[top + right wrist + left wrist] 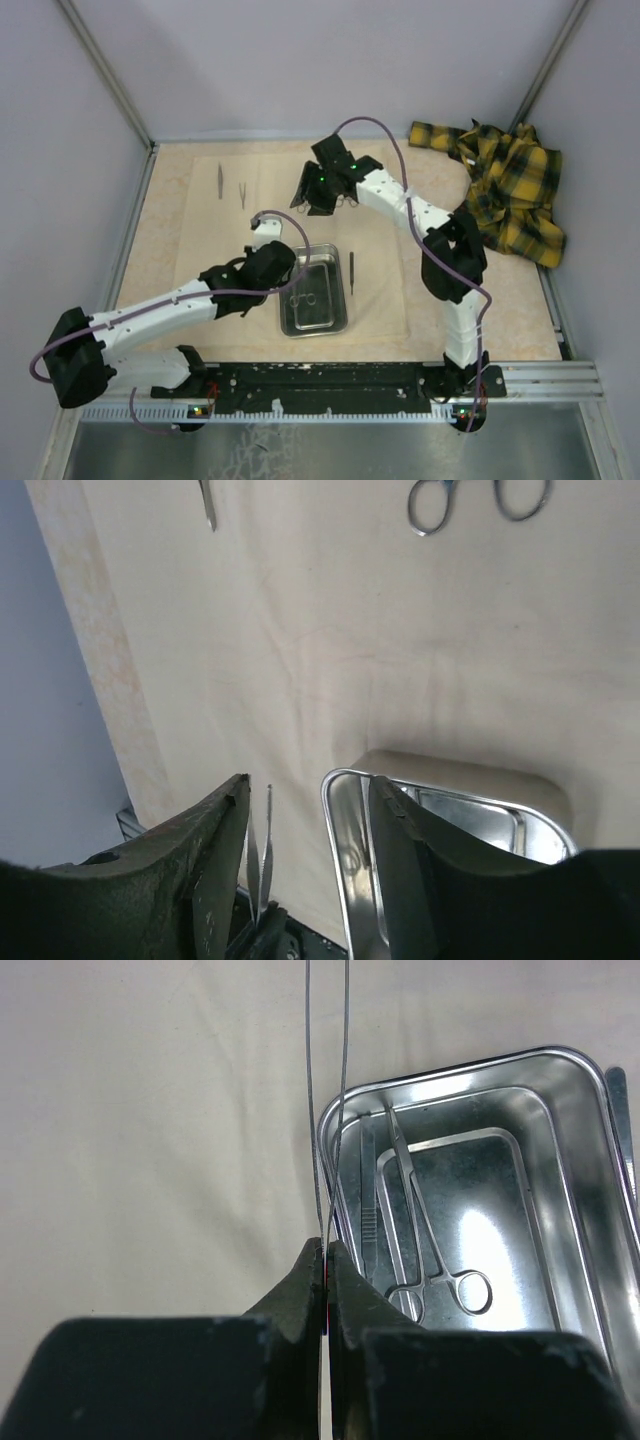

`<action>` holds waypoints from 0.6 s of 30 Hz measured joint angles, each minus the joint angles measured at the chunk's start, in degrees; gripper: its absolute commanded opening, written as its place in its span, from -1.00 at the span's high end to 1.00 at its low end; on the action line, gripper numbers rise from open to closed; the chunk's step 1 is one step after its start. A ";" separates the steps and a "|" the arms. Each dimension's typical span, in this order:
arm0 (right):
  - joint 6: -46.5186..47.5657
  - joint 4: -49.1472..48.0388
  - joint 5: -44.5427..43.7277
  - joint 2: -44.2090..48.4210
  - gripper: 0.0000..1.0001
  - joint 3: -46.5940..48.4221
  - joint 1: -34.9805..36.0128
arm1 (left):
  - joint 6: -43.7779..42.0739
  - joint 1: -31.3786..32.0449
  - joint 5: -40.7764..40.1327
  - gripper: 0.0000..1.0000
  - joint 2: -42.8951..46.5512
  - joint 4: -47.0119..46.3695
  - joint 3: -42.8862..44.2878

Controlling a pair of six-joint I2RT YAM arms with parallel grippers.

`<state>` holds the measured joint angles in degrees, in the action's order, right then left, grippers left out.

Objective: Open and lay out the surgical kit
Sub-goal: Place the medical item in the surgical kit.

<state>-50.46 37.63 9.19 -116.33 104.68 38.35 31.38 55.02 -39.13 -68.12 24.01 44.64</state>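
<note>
1. In the left wrist view the left gripper [326, 1250] is clenched on thin tweezers [265, 840]. Their two arms run straight up the frame, and the top edge cuts off the ends.
2. In the right wrist view the right gripper [308, 780] stands released, with nothing between the fingers. At the top edge only the ring handles [425, 530] of one tool and the tip [207, 505] of another show.
3. The steel tray [470, 1190] lies on the beige cloth [150, 1160], low in the middle of the top view, with its long axis up and down the frame.
4. Inside the tray lies a clamp [425, 1220] with its rings toward the lower edge of the left wrist frame. A ribbed handle [368, 1210] lies along the left wall. What kind of tool it is I cannot tell.
5. One thin tool [351, 272] lies just right of the tray. Two more tools [220, 180] lie at the upper left of the cloth. All three point up and down the frame.
</note>
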 measured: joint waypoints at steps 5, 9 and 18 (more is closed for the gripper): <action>1.99 0.02 -0.20 5.09 -0.04 -3.13 -4.26 | -0.37 -0.22 -0.28 1.00 1.95 -1.03 -0.52; 3.87 -1.09 -1.86 16.70 -0.04 -12.02 -6.82 | -2.91 -4.50 3.17 1.00 1.75 -4.15 -0.07; 7.78 -6.27 -2.86 42.03 -0.04 -36.87 -6.95 | -9.16 -25.53 17.42 1.00 -9.01 -10.38 8.83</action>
<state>-42.68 31.35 6.33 -74.30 67.81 31.40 22.22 29.50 -21.71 -77.12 13.63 53.47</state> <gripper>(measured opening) 0.521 0.012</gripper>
